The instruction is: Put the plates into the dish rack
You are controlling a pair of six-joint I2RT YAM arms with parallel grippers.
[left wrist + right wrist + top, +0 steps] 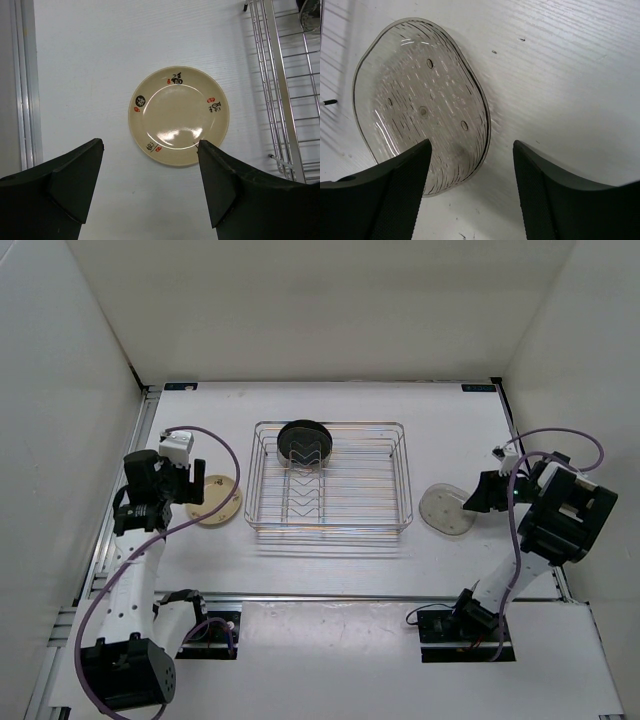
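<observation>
Jaws spread, empty: left gripper [151,150] above cream plate [179,115]; right gripper [471,145] over translucent plate [415,100] edge.
Likely lined up for rim pinches.

Beside the shiny silver wire dish rack [331,478], the cream plate [179,115] looks glossy; the translucent ribbed plate [420,102] looks plastic; the white table [100,75] is matt.

Setting: a robotics lab test cell. A white bench [330,570] is boxed in on three sides by plain white panels [320,310] and edged with aluminium rail [25,85]. The left arm [140,570] and right arm [515,570] are bolted at its near edge, purple cables [517,525] trailing loose, with a wire dish rack [330,475] set between them.
</observation>
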